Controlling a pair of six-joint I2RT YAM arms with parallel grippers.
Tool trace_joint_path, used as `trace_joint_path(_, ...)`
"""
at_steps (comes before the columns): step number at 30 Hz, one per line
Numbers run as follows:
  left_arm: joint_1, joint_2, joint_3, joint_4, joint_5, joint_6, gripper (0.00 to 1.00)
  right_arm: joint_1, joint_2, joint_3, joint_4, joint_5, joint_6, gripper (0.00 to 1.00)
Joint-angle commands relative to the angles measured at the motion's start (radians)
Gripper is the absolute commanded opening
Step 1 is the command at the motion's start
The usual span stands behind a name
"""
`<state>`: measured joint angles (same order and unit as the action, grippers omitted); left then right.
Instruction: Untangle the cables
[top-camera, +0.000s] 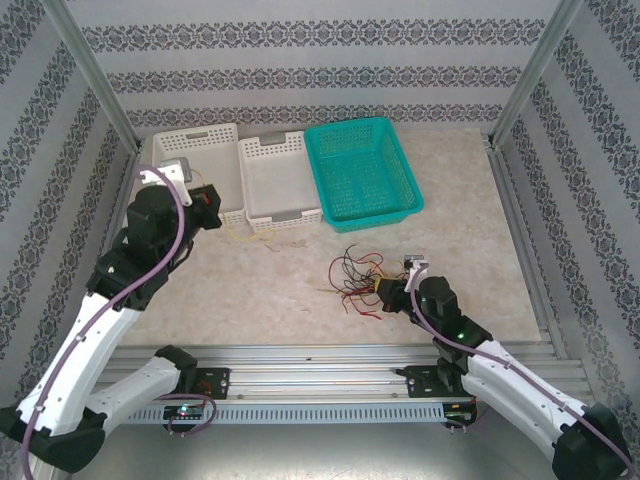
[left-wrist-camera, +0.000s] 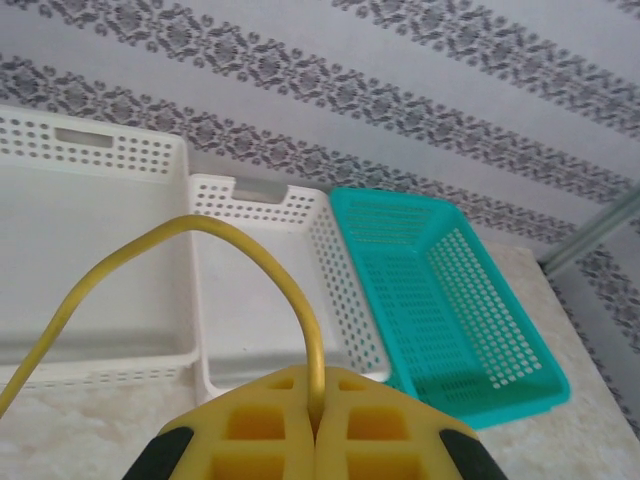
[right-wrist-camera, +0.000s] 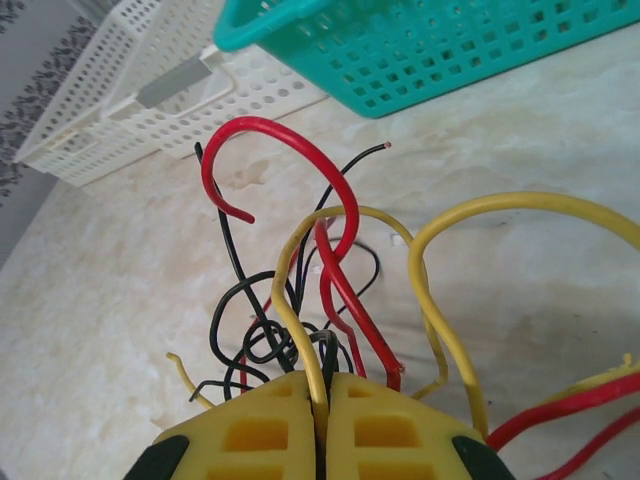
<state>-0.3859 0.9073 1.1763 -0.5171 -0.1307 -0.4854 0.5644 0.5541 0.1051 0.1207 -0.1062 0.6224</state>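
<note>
The left gripper (left-wrist-camera: 318, 425), up by the white baskets (left-wrist-camera: 215, 195), is clamped on one yellow cable (left-wrist-camera: 230, 228). The right gripper (right-wrist-camera: 325, 400) pinches the tangle (top-camera: 355, 278) mid-worktop, whose cables fan leftward from it.

1. A single yellow cable (left-wrist-camera: 200, 225) rises pinched between the closed left hand (left-wrist-camera: 317, 430), arches over to its left and drops away.
2. Red, yellow and black cables (right-wrist-camera: 300, 290) loop in a tangle just ahead of the right hand (right-wrist-camera: 322, 425), a yellow strand pinched in it.
</note>
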Motion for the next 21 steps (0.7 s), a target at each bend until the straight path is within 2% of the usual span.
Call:
trace_joint_path(1,0.049,0.064,0.048,0.005,0.050,0.040,0.00,-0.012,-0.042,-0.013,-0.001,-0.059,-0.015,0.00)
trace_joint_path(7,0.088,0.186,0.110,0.074,0.010,0.089,0.00,-0.011,-0.119,-0.017,-0.053,-0.093,-0.030,0.00)
trace_joint_path(15,0.299,0.288,0.149,0.147,0.004,0.077,0.00,-0.011,-0.217,-0.015,-0.135,-0.115,-0.041,0.00)
trace_joint_path(21,0.334,0.394,0.190,0.204,-0.088,0.173,0.00,-0.009,-0.215,-0.012,-0.144,-0.120,-0.044,0.00)
